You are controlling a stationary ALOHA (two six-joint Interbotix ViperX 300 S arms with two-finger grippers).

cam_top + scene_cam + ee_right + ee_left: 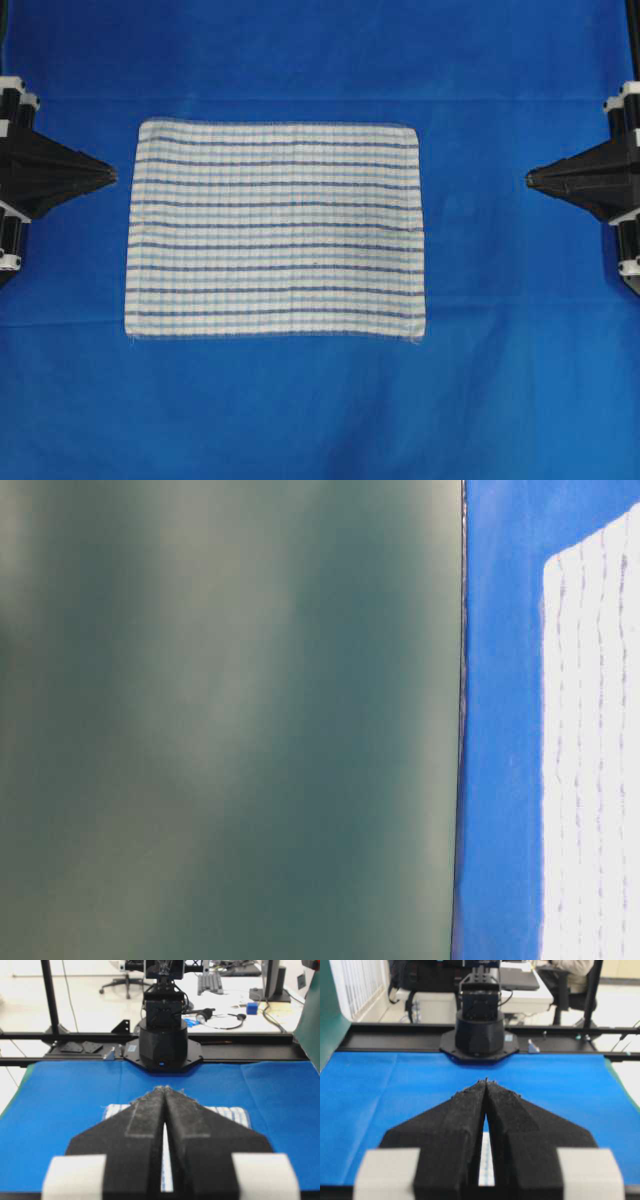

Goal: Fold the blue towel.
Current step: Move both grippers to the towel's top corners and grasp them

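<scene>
The blue towel (277,230), white with thin blue stripes, lies flat and unfolded in the middle of the blue table covering (320,410). My left gripper (112,176) is shut and empty, its tip just off the towel's left edge. At the right, my right gripper (530,178) is also shut and empty, a good gap away from the towel's right edge. In the left wrist view the closed fingertips (485,1081) meet, with a sliver of towel (487,1165) behind them. The right wrist view shows the gripper (164,1088) shut above the towel (235,1113).
The table-level view is mostly filled by a blurred dark green panel (230,720), with a strip of covering and the towel's edge (590,760) at its right. Each wrist view faces the opposite arm's black base (480,1030) (163,1042). Office furniture stands beyond the table.
</scene>
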